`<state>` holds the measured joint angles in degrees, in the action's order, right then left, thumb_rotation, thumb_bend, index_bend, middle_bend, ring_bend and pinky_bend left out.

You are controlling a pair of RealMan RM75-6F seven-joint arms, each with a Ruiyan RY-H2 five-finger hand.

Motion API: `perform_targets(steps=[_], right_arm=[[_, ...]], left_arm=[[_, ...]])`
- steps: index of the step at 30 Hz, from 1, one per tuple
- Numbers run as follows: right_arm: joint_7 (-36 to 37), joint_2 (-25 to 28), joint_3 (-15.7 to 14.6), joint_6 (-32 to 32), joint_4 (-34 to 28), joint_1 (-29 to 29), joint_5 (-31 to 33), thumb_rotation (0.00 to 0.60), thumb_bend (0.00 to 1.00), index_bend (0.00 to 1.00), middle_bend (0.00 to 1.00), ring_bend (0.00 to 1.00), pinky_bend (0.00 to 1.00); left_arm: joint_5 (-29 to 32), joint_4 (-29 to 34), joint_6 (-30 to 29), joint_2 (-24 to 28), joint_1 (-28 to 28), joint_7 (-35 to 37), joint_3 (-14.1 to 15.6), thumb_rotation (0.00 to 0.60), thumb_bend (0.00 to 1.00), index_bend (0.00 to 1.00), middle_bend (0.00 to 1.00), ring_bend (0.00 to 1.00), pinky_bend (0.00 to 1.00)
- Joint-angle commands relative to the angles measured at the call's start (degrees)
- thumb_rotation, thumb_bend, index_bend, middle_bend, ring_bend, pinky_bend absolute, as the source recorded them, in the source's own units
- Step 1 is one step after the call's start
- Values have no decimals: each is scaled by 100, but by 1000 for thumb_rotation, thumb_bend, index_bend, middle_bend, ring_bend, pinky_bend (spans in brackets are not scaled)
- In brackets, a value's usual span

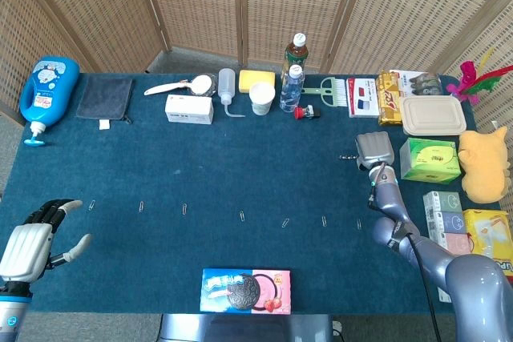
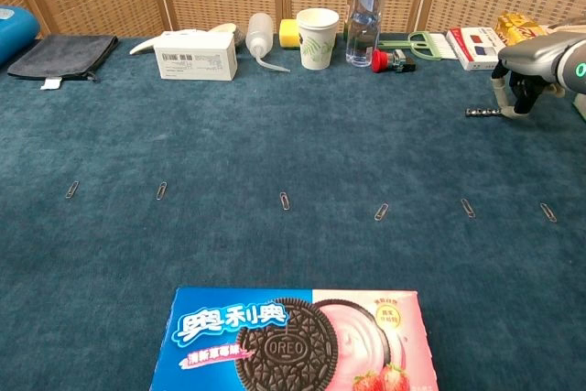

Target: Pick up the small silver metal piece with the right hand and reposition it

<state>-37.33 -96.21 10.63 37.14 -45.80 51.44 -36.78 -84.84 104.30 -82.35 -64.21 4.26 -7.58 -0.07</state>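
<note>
The small silver metal piece lies flat on the blue cloth at the right, a thin dark rod in the head view. My right hand hangs over its right end, and its fingertips come down on either side of that end. The fingers stand apart and the piece still rests on the cloth. From the head view the right hand covers only the right end of the piece. My left hand hovers at the table's near left corner, fingers spread and holding nothing.
A row of paper clips crosses the middle of the table. An Oreo box sits at the front edge. A bottle, a paper cup and a white box line the back. A green tissue box stands right of my hand.
</note>
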Motion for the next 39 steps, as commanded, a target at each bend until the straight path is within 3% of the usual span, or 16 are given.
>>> perform_targets(steps=[1, 23, 39], right_arm=[[27, -69, -9, -58, 100, 0, 1, 551, 421, 481, 707, 829, 666], [-72, -353, 78, -265, 580, 106, 103, 582, 421, 504, 708, 829, 666], [-544, -468, 194, -246, 648, 221, 619, 600, 449, 563, 719, 832, 666]], left_arm=[[8, 0, 3, 4, 4, 10, -5, 79, 356, 194, 198, 143, 228], [32, -69, 1, -1, -11, 76, 19, 77, 356, 193, 197, 143, 228], [32, -130, -3, -14, -21, 131, 30, 80, 355, 183, 196, 143, 228]])
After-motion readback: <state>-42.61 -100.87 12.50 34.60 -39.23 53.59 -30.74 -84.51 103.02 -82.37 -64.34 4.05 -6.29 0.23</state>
